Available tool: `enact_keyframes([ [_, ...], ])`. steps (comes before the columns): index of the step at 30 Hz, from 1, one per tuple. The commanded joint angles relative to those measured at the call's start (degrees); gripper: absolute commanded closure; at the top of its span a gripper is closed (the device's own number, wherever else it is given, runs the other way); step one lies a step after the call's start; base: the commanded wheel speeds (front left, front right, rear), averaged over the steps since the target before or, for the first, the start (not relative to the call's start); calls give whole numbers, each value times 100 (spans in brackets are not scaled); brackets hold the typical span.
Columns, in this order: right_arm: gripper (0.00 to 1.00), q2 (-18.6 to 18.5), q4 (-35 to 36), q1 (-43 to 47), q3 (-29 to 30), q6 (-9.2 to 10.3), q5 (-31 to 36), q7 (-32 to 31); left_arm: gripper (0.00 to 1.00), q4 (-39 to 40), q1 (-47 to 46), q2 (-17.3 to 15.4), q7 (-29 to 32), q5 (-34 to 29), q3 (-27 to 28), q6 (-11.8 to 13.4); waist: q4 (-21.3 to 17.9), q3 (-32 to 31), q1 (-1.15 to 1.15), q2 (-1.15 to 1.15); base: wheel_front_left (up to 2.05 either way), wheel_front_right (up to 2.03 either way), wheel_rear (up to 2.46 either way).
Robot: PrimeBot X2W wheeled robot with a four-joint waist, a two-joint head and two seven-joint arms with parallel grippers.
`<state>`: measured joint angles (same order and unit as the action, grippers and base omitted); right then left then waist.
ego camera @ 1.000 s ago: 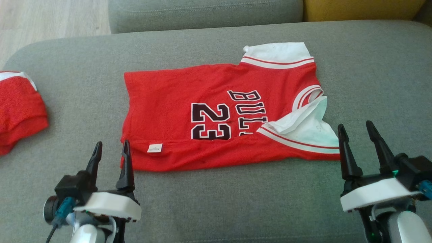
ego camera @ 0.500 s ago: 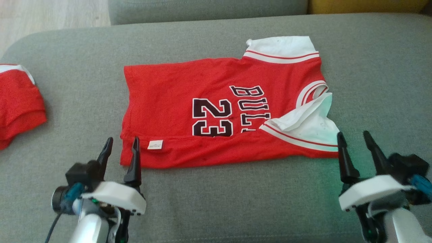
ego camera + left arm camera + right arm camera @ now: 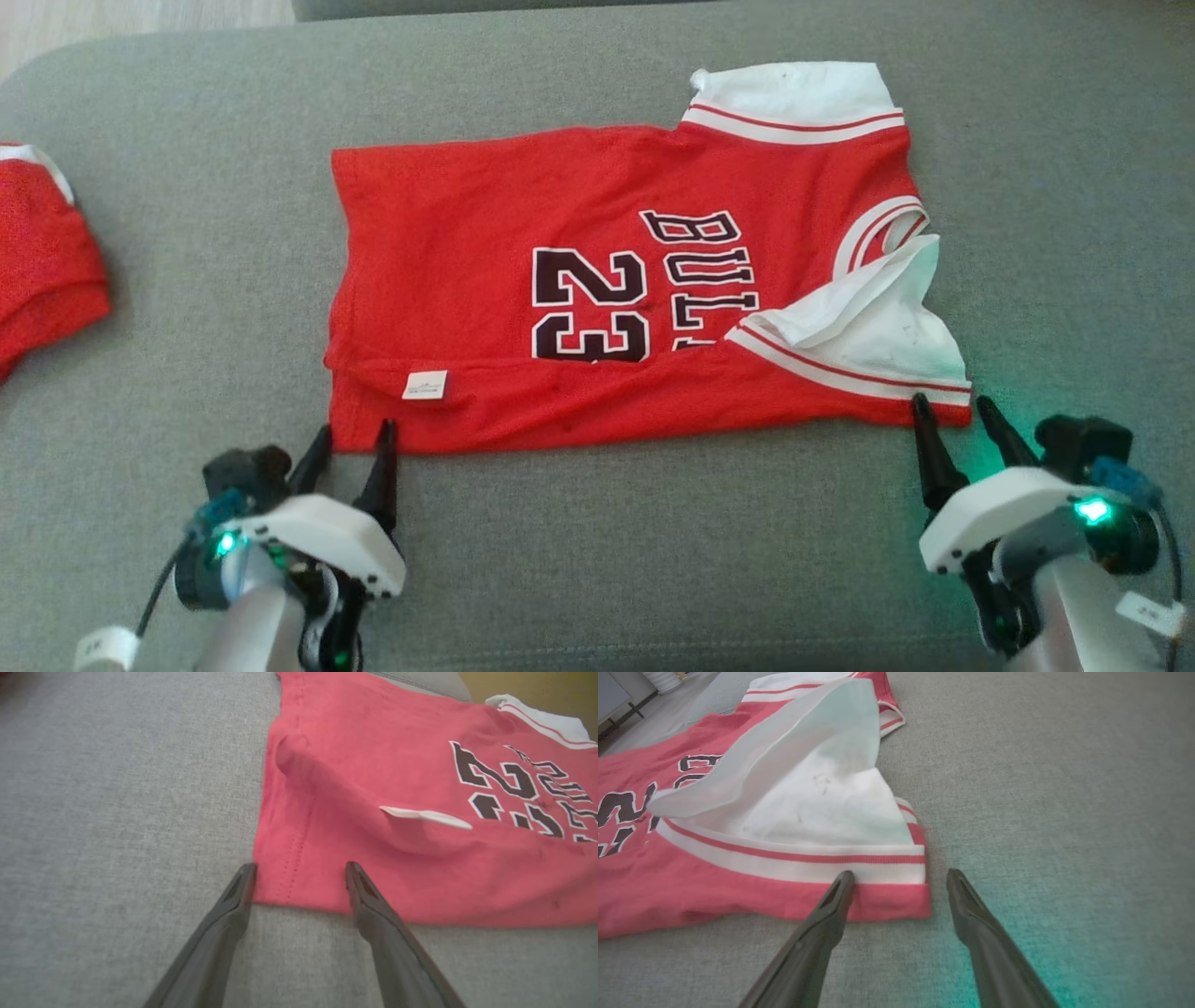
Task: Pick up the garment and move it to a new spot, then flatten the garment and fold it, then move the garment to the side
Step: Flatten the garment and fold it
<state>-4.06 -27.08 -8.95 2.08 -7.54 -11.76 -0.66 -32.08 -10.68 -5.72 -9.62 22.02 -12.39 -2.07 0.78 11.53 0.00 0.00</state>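
Note:
The garment (image 3: 616, 280) is a red jersey with white sleeves and "23 BULLS" lettering, lying mostly flat on the grey cushion (image 3: 653, 551). Its near long edge is folded over, showing a white tag (image 3: 425, 385). My left gripper (image 3: 354, 431) is open, its fingertips on either side of the near-left hem corner of the garment (image 3: 373, 774); in the left wrist view the left gripper (image 3: 300, 865) straddles that corner. My right gripper (image 3: 950, 403) is open at the near-right sleeve corner; the right wrist view shows the right gripper (image 3: 900, 873) astride the red-and-white cuff of the garment (image 3: 784, 812).
A second red garment (image 3: 42, 252) lies bunched at the cushion's left edge. Bare grey cushion runs in front of and to the right of the jersey. A strip of pale floor (image 3: 93, 14) shows at the top left.
The camera has tilted down. Both grippers have moved almost straight down, from above the jersey's two near corners to those corners. Both stay open.

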Motion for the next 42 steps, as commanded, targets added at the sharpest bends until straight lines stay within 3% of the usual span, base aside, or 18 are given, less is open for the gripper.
enact_keyframes([
  [1,0,18,84,-243,-137,5,-63,58,18,-10,-252,-60,-3,38,175,-29,2,19,0,0,0,0,0],
  [3,0,25,-49,-315,-183,5,-123,38,70,-174,-334,-46,6,106,173,-93,10,31,0,0,0,0,0],
  [4,7,27,-91,-340,-213,5,-170,64,100,-248,-371,-45,8,114,161,-111,20,30,0,0,0,0,0],
  [5,57,26,-151,-357,-234,5,-213,52,100,-320,-400,-49,12,119,145,-129,25,25,0,0,0,0,0],
  [6,67,18,-191,-373,-256,5,-243,64,100,-374,-424,-57,0,111,125,-145,32,21,0,0,0,0,0],
  [7,100,12,-217,-385,-277,5,-276,90,100,-411,-444,-69,-26,90,100,-153,40,16,0,0,0,0,0],
  [12,100,-16,-202,-322,-324,5,-401,129,100,-372,-445,-142,-209,-34,33,-99,72,-46,0,0,0,0,0],
  [18,100,-110,332,105,-259,5,-511,70,100,107,-213,-279,-263,-35,77,-5,123,-205,0,0,0,0,0],
  [27,100,-81,1520,1160,9,5,-511,-473,100,1126,560,-476,308,107,106,178,116,-565,0,0,0,0,0],
  [34,100,21,1974,1674,147,5,-526,-804,100,1654,1081,-566,664,217,132,324,86,-650,0,0,0,0,0],
  [35,76,35,2018,1703,152,5,-526,-827,94,1701,1114,-570,688,223,127,336,86,-649,0,0,0,0,0],
  [36,51,48,2047,1723,178,5,-520,-846,43,1738,1137,-563,706,229,122,354,87,-648,0,0,0,0,0],
  [37,0,59,2064,1735,204,5,-498,-871,0,1759,1152,-558,723,227,110,370,87,-648,0,0,0,0,0],
  [42,0,92,2479,1621,164,5,-307,-606,0,1954,1176,-519,521,131,127,548,60,-678,0,0,0,0,0],
])
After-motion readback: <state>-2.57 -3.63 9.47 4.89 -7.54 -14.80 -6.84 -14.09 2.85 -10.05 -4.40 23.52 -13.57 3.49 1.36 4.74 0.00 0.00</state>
